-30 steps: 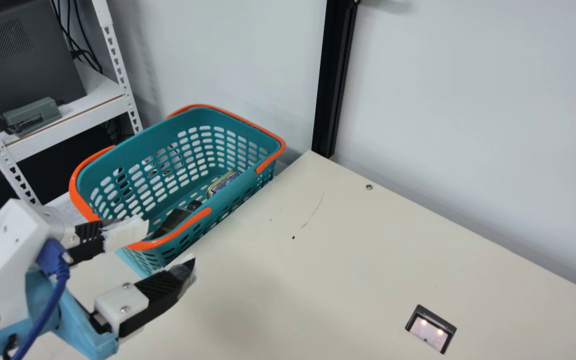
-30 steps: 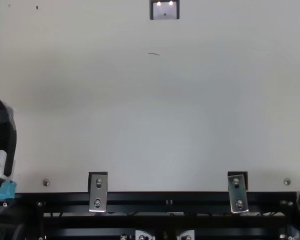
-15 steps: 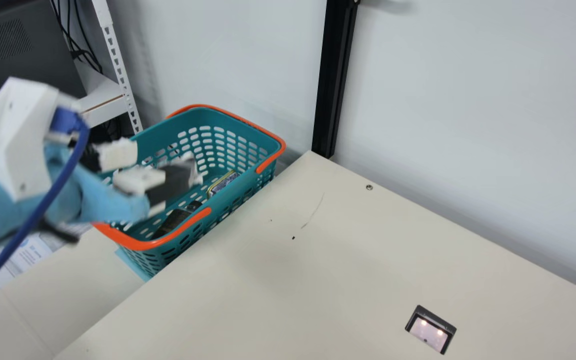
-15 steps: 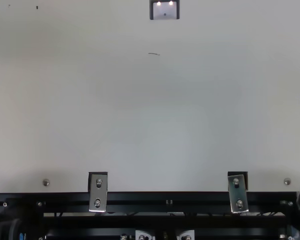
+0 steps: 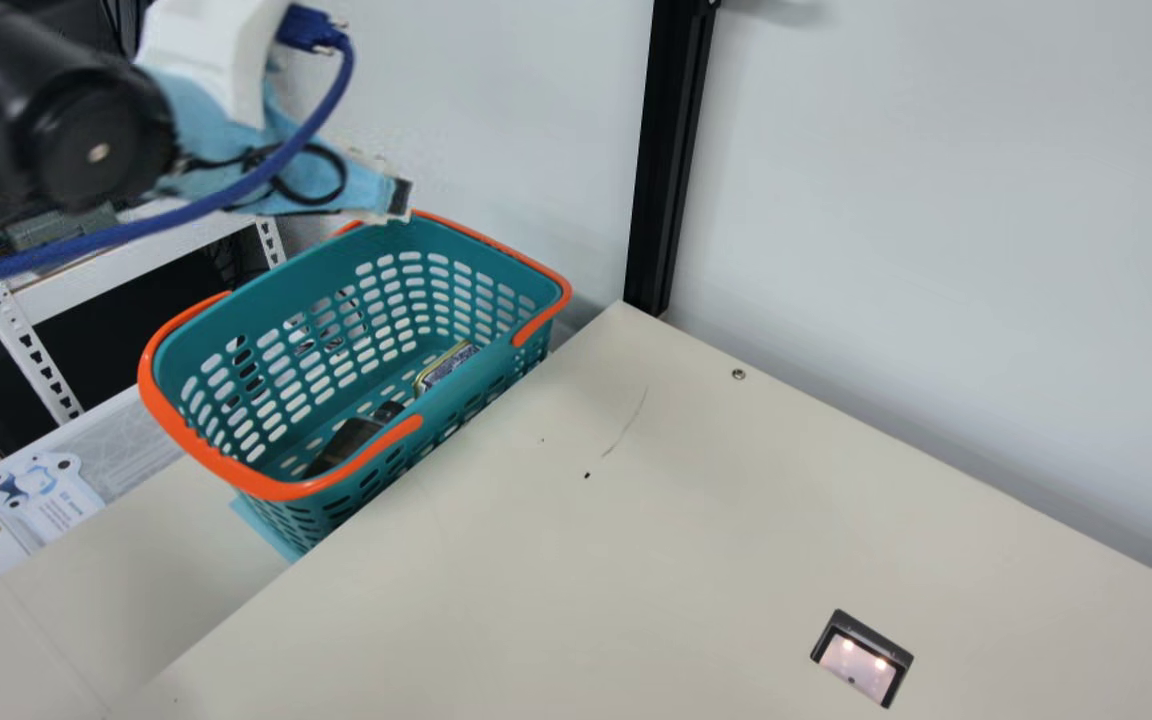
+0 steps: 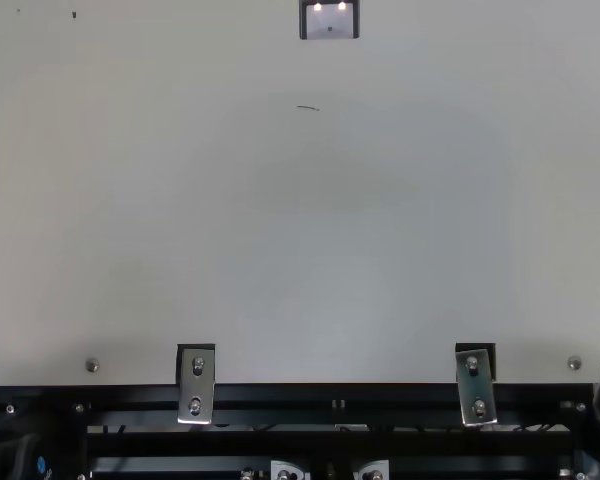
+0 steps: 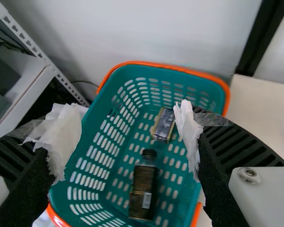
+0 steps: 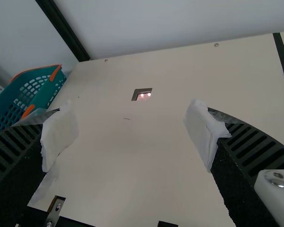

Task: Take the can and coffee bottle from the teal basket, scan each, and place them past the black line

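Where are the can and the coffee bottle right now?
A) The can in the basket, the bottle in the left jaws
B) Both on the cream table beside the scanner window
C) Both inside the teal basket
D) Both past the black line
C: the left wrist view shows the coffee bottle and the can lying inside the teal basket, with the left gripper's jaws open and nothing between them.
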